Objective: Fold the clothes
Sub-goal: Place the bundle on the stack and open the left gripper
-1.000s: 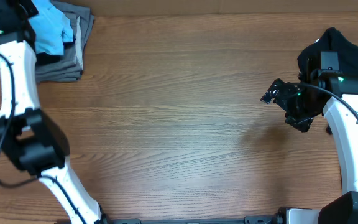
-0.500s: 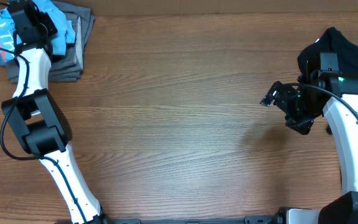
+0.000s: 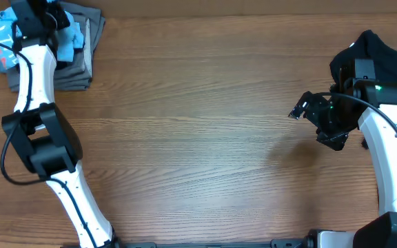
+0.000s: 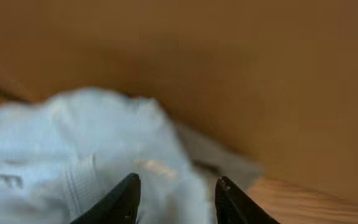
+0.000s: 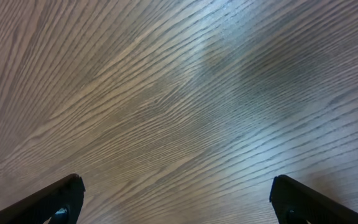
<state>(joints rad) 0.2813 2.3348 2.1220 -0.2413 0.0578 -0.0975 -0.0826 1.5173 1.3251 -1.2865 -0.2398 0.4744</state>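
Note:
The light blue T-shirt [image 3: 2, 38] lies crumpled on a pile at the far left corner of the table, its orange-red mark showing at its left edge. My left arm reaches up across it, and the left gripper [image 3: 36, 12] is over the shirt's top. In the left wrist view, which is blurred, the shirt [image 4: 73, 143] fills the lower left. The left gripper's [image 4: 178, 190] fingers are apart right over it, with blue fabric showing between the tips. My right gripper [image 3: 300, 109] is open and empty above bare wood at the right, as the right wrist view [image 5: 179, 199] also shows.
Grey folded garments [image 3: 81, 65] lie under and right of the shirt; a grey edge also shows in the left wrist view [image 4: 222, 155]. A black cloth [image 3: 381, 52] lies at the far right behind the right arm. The wooden table [image 3: 198, 138] spans the middle.
My left arm has swung to the right and straightened toward the far corner, uncovering the shirt's left part. The gripper now sits over the shirt. The right arm has barely moved.

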